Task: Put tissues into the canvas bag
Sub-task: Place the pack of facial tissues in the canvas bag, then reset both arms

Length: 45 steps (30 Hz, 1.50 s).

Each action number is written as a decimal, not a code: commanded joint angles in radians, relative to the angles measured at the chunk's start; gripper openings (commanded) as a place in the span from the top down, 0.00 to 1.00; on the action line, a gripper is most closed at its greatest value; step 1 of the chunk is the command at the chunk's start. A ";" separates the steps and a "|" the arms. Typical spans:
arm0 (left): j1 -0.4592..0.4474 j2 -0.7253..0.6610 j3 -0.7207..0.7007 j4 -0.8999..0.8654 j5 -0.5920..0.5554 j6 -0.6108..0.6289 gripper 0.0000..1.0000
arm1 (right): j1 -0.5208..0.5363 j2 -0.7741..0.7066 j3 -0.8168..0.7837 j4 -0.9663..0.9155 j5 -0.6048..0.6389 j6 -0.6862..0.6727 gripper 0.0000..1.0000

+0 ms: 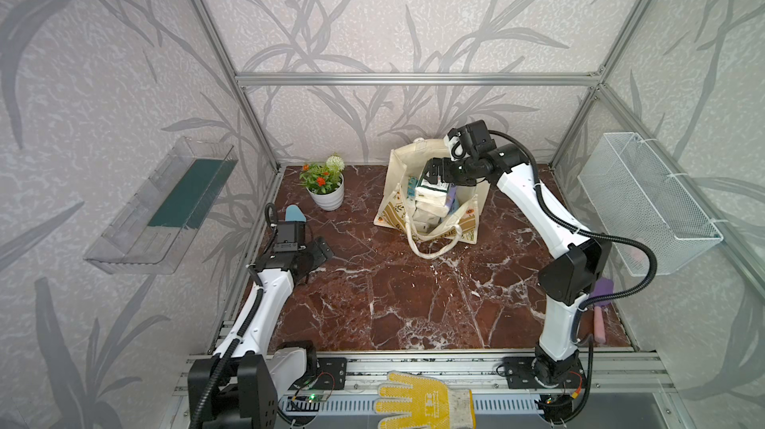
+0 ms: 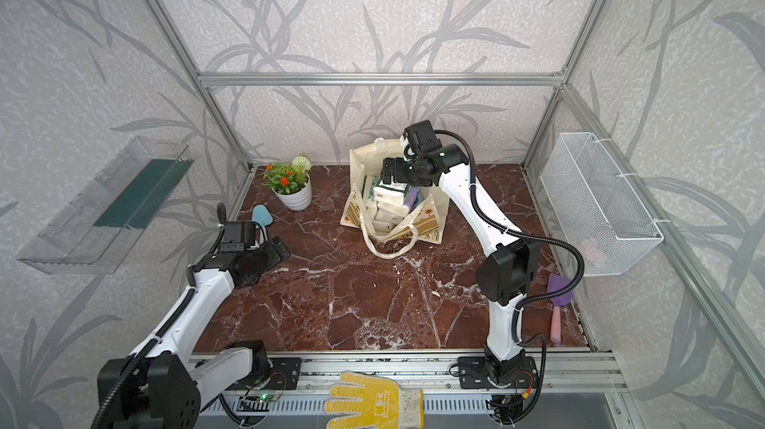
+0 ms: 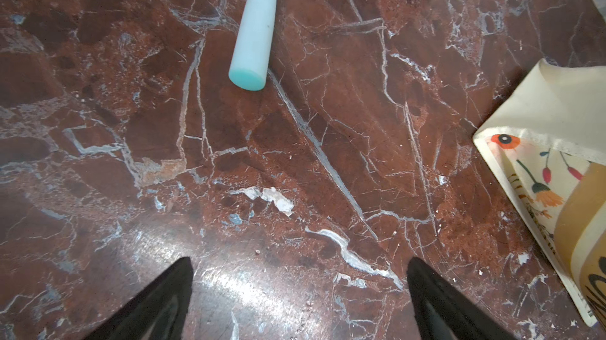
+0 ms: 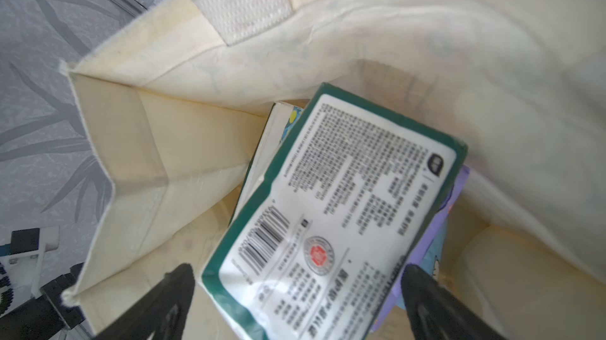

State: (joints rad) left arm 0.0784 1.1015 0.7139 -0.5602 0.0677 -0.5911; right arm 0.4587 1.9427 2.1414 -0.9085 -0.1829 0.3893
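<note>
Red marble tabletop [image 1: 393,302], canvas bag [image 1: 399,162] at the back. Right gripper [image 4: 296,269] hovers over its mouth, fingers spread wide, gripping nothing. The dark green tissue pack [image 4: 344,190] lies atop the other packs [image 1: 430,211] inside, long axis running away between them. Left gripper [image 3: 300,263], also spread, sits well apart.

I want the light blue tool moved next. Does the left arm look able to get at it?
Probably yes: the light blue tool lies on bare tabletop just ahead of the left gripper, fingers open, nothing between them.
</note>
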 commanded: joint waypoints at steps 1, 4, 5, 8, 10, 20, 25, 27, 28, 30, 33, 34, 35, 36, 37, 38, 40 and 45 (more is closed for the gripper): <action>-0.003 0.021 0.042 -0.024 -0.070 0.022 0.01 | -0.006 -0.026 0.095 -0.068 0.053 -0.049 0.01; -0.008 0.040 0.059 -0.022 -0.119 0.036 0.01 | -0.005 -0.038 0.165 -0.114 0.117 -0.101 0.01; -0.015 0.049 0.064 -0.015 -0.131 0.044 0.01 | -0.003 -0.045 0.181 -0.126 0.139 -0.127 0.01; -0.062 0.075 0.082 -0.003 -0.221 0.062 0.01 | 0.009 -0.121 0.115 -0.100 0.240 -0.242 0.01; -0.101 0.088 0.092 0.002 -0.292 0.073 0.01 | 0.026 -0.221 -0.048 -0.002 0.337 -0.337 0.01; -0.161 0.127 0.046 0.188 -0.479 0.158 0.01 | -0.018 -0.886 -1.353 0.953 0.484 -0.602 0.01; -0.165 0.119 -0.043 0.429 -0.533 0.253 0.01 | -0.134 -0.898 -1.687 1.273 0.444 -0.561 0.01; -0.167 0.108 -0.079 0.529 -0.539 0.303 0.01 | -0.175 -0.845 -1.767 1.428 0.437 -0.552 0.01; -0.166 0.105 -0.098 0.581 -0.540 0.334 0.01 | -0.197 -0.810 -1.794 1.489 0.428 -0.545 0.01; -0.166 0.106 -0.142 0.697 -0.538 0.403 0.01 | -0.238 -0.729 -1.845 1.638 0.411 -0.517 0.01; -0.162 0.131 -0.215 0.888 -0.486 0.499 0.01 | -0.270 -0.607 -1.850 1.776 0.356 -0.511 0.01; -0.160 0.144 -0.238 0.943 -0.472 0.511 0.01 | -0.271 -0.571 -1.844 1.795 0.346 -0.516 0.01; -0.154 0.165 -0.263 1.012 -0.447 0.529 0.01 | -0.273 -0.533 -1.834 1.814 0.334 -0.523 0.01; -0.148 0.190 -0.285 1.081 -0.427 0.549 0.01 | -0.275 -0.497 -1.825 1.830 0.327 -0.529 0.01; -0.144 0.209 -0.304 1.136 -0.416 0.566 0.01 | -0.275 -0.470 -1.814 1.835 0.323 -0.532 0.01; -0.140 0.231 -0.321 1.197 -0.428 0.574 0.01 | -0.276 -0.440 -1.809 1.849 0.313 -0.536 0.01; -0.108 0.228 -0.330 1.219 -0.390 0.542 0.01 | -0.276 -0.399 -1.810 1.897 0.304 -0.537 0.01; -0.048 0.340 -0.396 1.451 -0.233 0.506 0.01 | -0.294 -0.419 -1.780 1.810 0.275 -0.526 0.01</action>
State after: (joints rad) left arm 0.0170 1.3682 0.3485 0.6624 -0.2676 -0.0910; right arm 0.1772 1.5311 0.3225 0.8642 0.1173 -0.1455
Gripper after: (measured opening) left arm 0.994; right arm 0.992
